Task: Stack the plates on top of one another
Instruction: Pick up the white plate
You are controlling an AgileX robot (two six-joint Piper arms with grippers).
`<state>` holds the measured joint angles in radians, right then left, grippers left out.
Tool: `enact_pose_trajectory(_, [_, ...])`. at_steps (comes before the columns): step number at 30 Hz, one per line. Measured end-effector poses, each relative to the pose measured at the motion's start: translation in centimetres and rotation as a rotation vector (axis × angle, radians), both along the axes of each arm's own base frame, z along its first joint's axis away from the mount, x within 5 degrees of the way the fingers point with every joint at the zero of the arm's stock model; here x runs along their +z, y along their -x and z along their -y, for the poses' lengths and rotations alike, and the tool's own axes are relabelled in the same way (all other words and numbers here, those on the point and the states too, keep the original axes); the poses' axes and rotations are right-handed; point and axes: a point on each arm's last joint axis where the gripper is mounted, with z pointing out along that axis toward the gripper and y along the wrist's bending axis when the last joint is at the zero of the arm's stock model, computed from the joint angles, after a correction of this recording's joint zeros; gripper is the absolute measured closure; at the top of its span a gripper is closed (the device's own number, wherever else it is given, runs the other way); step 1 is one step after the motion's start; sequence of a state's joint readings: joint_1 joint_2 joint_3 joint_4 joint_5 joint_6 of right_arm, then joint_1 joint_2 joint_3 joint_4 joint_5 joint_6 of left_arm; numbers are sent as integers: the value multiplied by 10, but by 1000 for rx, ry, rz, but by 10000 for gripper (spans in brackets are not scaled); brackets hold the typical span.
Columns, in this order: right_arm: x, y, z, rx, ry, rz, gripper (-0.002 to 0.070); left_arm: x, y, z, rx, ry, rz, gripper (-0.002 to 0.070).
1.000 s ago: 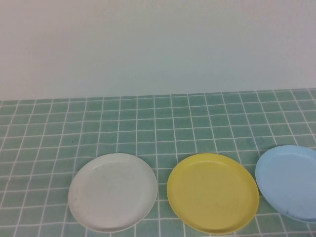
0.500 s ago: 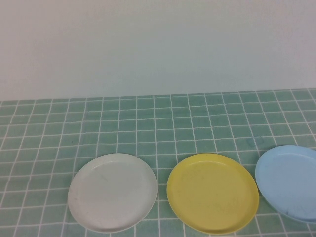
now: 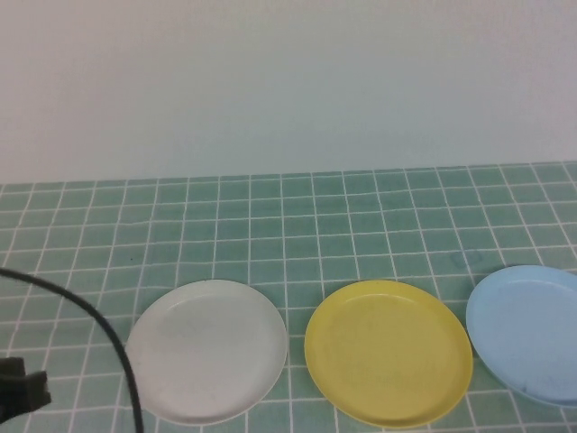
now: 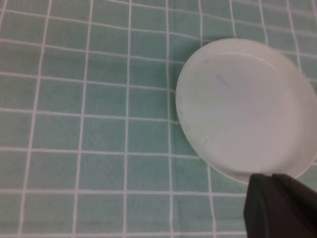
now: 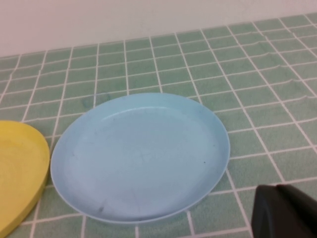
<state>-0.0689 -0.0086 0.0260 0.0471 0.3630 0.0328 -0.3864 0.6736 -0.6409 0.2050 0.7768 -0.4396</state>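
Note:
Three plates lie apart in a row on the green tiled table: a white plate point(image 3: 206, 350) on the left, a yellow plate point(image 3: 388, 352) in the middle and a light blue plate point(image 3: 532, 334) on the right, cut by the picture's edge. My left gripper point(image 4: 271, 175) is shut and empty, its tips high above the table, left of the white plate point(image 4: 242, 109). My right gripper point(image 5: 275, 188) is shut and empty over bare tiles, a short way off the rim of the light blue plate point(image 5: 141, 156). The yellow plate's edge point(image 5: 20, 173) shows beside the blue one.
A pale wall point(image 3: 288, 81) closes the table at the back. Part of my left arm point(image 3: 22, 392) with a black cable point(image 3: 90, 316) stands at the high view's lower left, left of the white plate. Green tiles point(image 3: 288, 225) stretch behind the plates.
My left arm and its cable have come into the high view at the lower left. The three plates have not moved.

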Motion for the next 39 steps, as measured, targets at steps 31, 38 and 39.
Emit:
enact_pose_trajectory(31, [0, 0, 0, 0, 0, 0, 678, -61, -126, 12, -79, 217, -303, 675])
enact_pose_trajectory(38, [0, 0, 0, 0, 0, 0, 678, -70, -139, -14, 16, 253, -281, 675])
enact_pose_trajectory(39, [0, 0, 0, 0, 0, 0, 678, -73, -141, -14, 19, 253, -290, 674])
